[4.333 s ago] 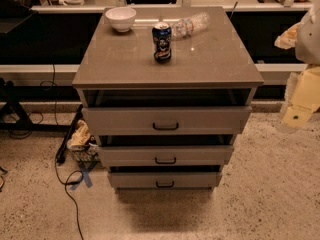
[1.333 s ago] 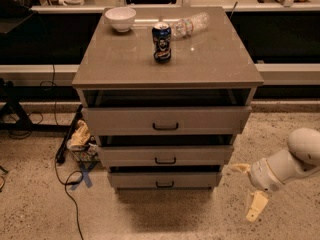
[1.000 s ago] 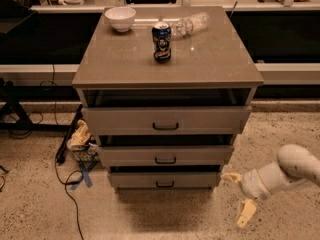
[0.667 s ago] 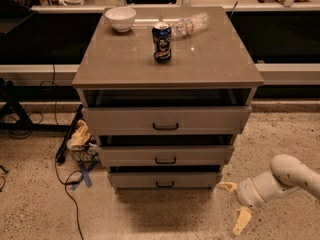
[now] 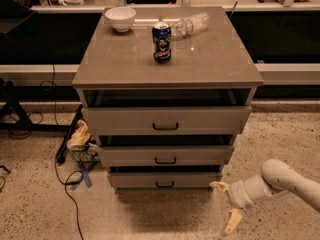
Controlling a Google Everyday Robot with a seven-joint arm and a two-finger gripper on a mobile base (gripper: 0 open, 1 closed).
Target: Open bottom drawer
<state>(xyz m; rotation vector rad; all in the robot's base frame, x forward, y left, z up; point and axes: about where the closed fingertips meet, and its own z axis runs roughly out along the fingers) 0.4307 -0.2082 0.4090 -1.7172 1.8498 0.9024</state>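
Note:
The bottom drawer is the narrowest grey-taupe front, lowest of the cabinet's three, with a small black bar handle. It stands slightly out, with a dark gap above it. My gripper is low near the floor, just right of the bottom drawer's right end and not touching it. Its two cream fingers are spread apart and hold nothing. The white arm comes in from the lower right.
On the cabinet top stand a blue can, a white bowl and a lying plastic bottle. The middle drawer and the top drawer are above. Cables and a crumpled bag lie on the floor at the left.
My arm has come down from the upper right and moved left along the floor, bringing the gripper close to the bottom drawer's right end. The drawers have not moved.

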